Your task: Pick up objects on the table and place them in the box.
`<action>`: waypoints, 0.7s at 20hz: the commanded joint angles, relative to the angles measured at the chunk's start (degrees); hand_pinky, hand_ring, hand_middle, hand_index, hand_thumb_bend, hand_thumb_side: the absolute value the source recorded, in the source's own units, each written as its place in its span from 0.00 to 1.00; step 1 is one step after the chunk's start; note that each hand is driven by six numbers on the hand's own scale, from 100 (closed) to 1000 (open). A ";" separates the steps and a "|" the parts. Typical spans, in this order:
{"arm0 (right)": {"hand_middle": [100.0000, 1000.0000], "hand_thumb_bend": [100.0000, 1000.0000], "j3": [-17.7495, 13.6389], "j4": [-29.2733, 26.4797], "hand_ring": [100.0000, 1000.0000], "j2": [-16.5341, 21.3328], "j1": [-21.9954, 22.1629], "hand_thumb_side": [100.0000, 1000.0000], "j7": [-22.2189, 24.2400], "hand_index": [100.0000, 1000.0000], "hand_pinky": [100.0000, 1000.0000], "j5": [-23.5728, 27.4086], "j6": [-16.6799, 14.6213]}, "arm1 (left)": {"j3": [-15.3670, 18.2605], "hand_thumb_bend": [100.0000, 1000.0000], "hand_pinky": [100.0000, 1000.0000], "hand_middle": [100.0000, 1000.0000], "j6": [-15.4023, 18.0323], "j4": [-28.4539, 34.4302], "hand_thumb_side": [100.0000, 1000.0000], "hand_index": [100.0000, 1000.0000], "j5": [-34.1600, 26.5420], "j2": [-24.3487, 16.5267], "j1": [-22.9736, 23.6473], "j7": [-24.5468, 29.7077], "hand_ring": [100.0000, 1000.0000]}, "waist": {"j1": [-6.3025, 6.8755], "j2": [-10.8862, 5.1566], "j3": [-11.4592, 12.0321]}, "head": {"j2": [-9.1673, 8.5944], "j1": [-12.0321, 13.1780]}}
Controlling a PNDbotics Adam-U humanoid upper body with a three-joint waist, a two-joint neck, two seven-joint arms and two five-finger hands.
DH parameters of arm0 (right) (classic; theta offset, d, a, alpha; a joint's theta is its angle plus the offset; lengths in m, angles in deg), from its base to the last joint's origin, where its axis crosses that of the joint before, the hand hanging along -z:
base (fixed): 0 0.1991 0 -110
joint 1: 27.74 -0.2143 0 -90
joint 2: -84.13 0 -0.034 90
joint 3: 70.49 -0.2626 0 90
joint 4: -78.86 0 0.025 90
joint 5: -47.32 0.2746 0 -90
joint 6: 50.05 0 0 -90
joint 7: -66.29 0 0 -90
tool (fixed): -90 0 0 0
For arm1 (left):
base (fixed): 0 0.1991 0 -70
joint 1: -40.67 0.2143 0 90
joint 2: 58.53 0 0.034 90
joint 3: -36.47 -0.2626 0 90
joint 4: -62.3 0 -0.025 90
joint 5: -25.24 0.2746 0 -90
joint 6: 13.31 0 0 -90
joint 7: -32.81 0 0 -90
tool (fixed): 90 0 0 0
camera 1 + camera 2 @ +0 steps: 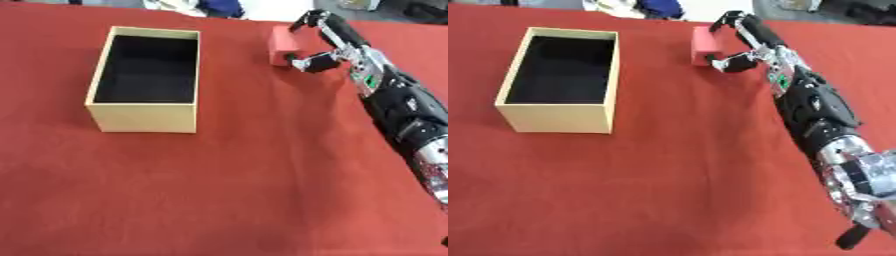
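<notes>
Right hand (pixel 325 50) at the pink block (pixel 282 44), fingers over its top, thumb at its near end, curling round it | block on table, right of box (pixel 144 110) | step: grasping | next: lift, carry left over box

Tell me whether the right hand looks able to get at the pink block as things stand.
Probably yes: the right hand is already at the pink block, fingers curled over its far edge and thumb at its near side, with nothing between them.
</notes>
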 commanded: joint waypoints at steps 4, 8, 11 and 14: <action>0.30 0.31 0.42 -3.49 0.81 -0.96 -3.15 0.00 2.53 0.62 0.77 2.54 -1.32 | -0.20 0.18 0.84 0.52 -0.32 0.77 0.74 0.60 -0.54 -0.90 -0.18 0.26 0.69 | 0.04 -2.61 -0.09 | 0.42 -0.11; 0.30 0.32 0.78 -4.81 0.81 -2.55 -4.42 0.00 4.69 0.62 0.77 4.31 -1.82 | -0.28 0.19 0.84 0.53 -0.52 0.62 0.74 0.60 -0.97 -1.10 0.06 0.35 0.69 | -0.13 -3.72 -0.14 | 0.60 -0.29; 0.30 0.34 1.15 -5.37 0.81 -3.90 -5.25 0.00 6.15 0.62 0.77 5.20 -2.04 | -0.36 0.19 0.84 0.52 -0.62 0.57 0.74 0.60 -1.31 -1.23 0.10 0.45 0.69 | -0.17 -4.39 -0.02 | 0.67 -0.30; 0.30 0.33 1.54 -5.77 0.81 -5.61 -6.12 0.00 7.47 0.63 0.77 5.45 -2.25 | -0.45 0.19 0.84 0.53 -0.70 0.47 0.73 0.60 -1.59 -1.30 0.21 0.53 0.69 | -0.12 -4.93 0.17 | 0.82 -0.36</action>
